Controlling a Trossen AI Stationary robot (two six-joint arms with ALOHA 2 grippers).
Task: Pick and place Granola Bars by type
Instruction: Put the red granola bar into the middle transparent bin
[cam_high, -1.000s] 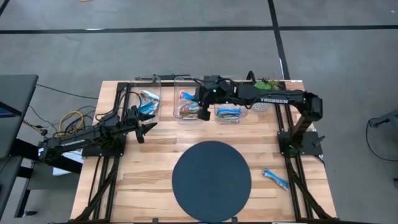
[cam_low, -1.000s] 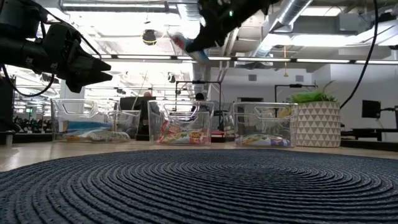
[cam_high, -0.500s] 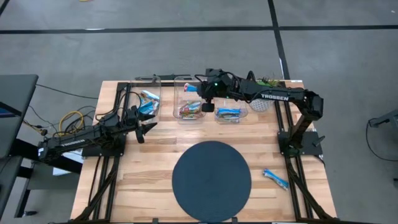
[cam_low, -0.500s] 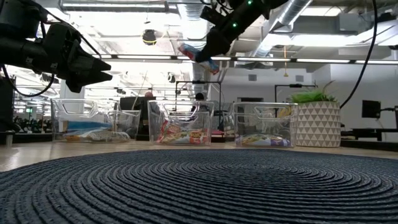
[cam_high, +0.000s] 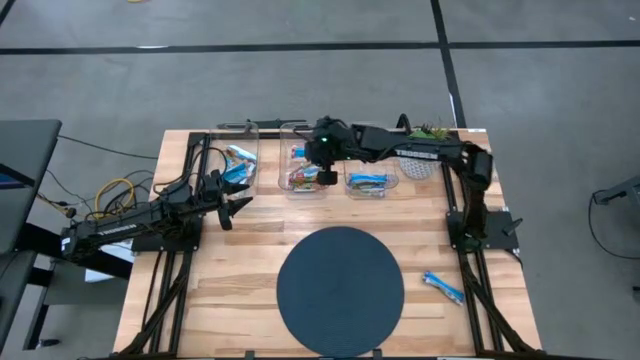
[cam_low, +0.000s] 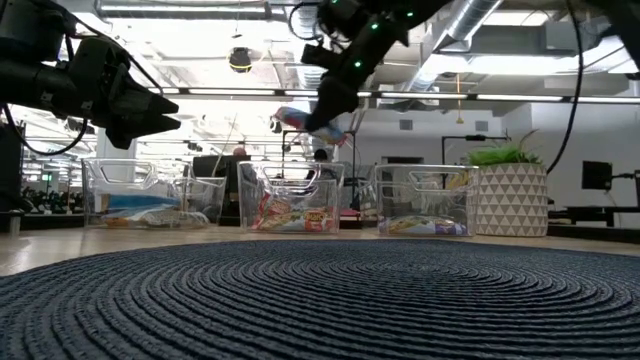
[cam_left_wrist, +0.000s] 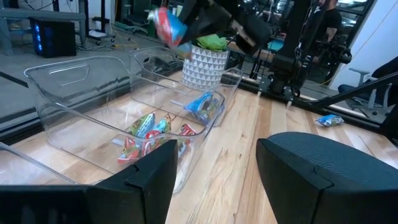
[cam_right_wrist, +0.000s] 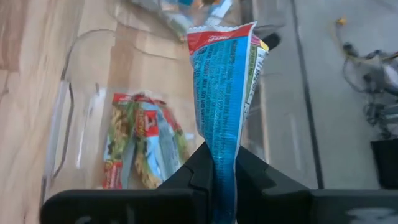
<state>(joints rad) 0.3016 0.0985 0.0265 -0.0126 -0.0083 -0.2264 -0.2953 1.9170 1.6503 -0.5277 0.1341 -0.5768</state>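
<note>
My right gripper (cam_low: 325, 118) hangs above the middle clear bin (cam_high: 300, 172) at the table's far edge, shut on a granola bar (cam_right_wrist: 224, 93) in a blue wrapper with a red end, also seen in the low view (cam_low: 303, 119). Red and green bars (cam_right_wrist: 140, 146) lie on that bin's floor. Blue bars lie in the right bin (cam_high: 367, 182) and the left bin (cam_high: 240, 160). One blue bar (cam_high: 441, 288) lies flat on the table at the near right. My left gripper (cam_high: 236, 205) waits open and level at the table's left. My right gripper pinches one end of the bar (cam_right_wrist: 222, 163) between its two fingers, which slant down from the table's right. The rest of the bar sticks out past the fingertips, its red end (cam_right_wrist: 217, 36) farthest away. It is lifted clear above the middle bin.
A dark round woven mat (cam_high: 340, 290) covers the table's near middle. A white patterned plant pot (cam_high: 420, 165) stands at the far right beside the bins. The three bins stand in a row along the far edge.
My right gripper has sunk toward the middle bin and gone a little toward the table's left, rolling its wrist as it went. The bar has come down with it, still shut in the fingers, and now hangs just above the bin's rim.
</note>
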